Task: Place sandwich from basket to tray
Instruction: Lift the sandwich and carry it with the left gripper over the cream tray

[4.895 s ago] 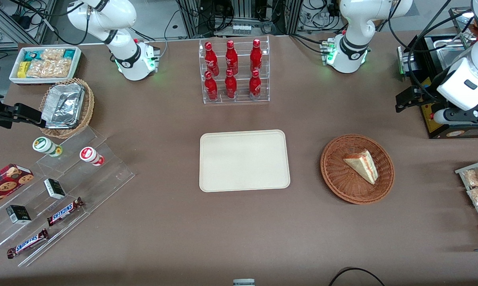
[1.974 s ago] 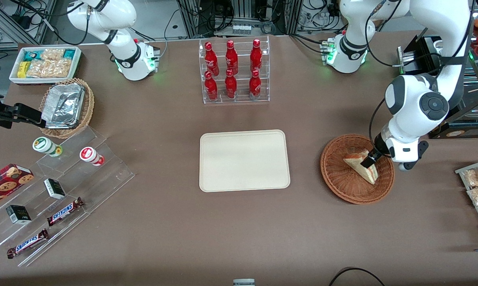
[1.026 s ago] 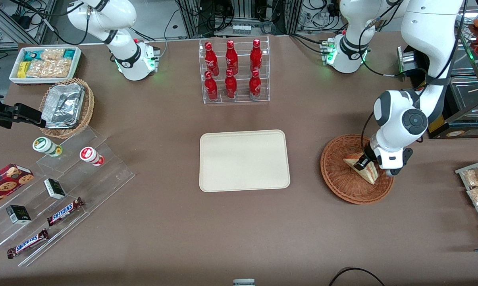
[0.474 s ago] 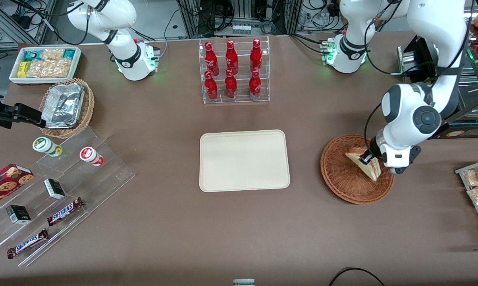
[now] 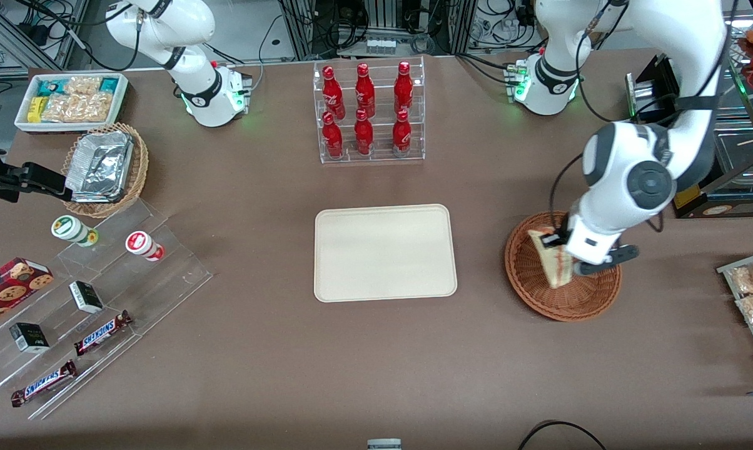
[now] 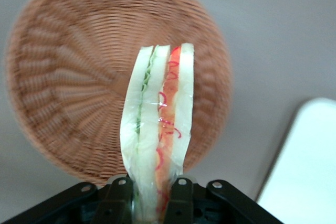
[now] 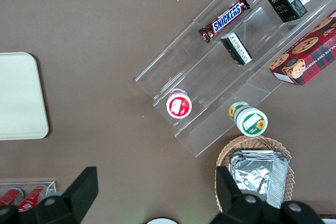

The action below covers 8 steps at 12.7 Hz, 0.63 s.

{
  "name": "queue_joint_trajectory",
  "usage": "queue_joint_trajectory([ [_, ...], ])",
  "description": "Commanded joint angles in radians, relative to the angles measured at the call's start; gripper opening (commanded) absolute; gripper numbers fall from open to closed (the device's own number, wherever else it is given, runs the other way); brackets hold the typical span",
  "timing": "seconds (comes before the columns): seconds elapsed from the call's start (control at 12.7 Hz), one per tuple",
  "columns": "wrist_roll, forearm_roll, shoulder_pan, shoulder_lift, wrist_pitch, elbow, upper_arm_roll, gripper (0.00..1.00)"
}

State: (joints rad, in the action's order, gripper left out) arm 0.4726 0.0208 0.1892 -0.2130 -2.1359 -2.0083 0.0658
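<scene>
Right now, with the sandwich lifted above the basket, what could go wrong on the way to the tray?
1. The hand grips the sandwich only at one end, so the long free part may sag or slip out.
2. Its wrap looks smooth, and the squeezed layers could slide apart.
3. It hangs over the basket; moving sideways too low might catch the rim before reaching the tray.

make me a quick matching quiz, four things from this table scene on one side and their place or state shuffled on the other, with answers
Things:
1. sandwich
2. basket
3. tray
4. gripper

States:
A. flat on the table, nothing on it
B. shut on the wedge, above the woven bowl
C. lifted, held at one end
D. on the table beneath the lifted wedge, nothing lying in it

Pairs: 1-C, 2-D, 3-A, 4-B
</scene>
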Motion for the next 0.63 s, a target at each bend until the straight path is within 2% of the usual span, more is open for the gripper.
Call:
queue_joint_trajectory([
  [0.0,-0.046,-0.005,0.099,-0.092,0.036,0.115,-0.006,0.0],
  [0.55,0.239,0.004,0.363,-0.376,0.034,0.408,-0.006,0.0],
])
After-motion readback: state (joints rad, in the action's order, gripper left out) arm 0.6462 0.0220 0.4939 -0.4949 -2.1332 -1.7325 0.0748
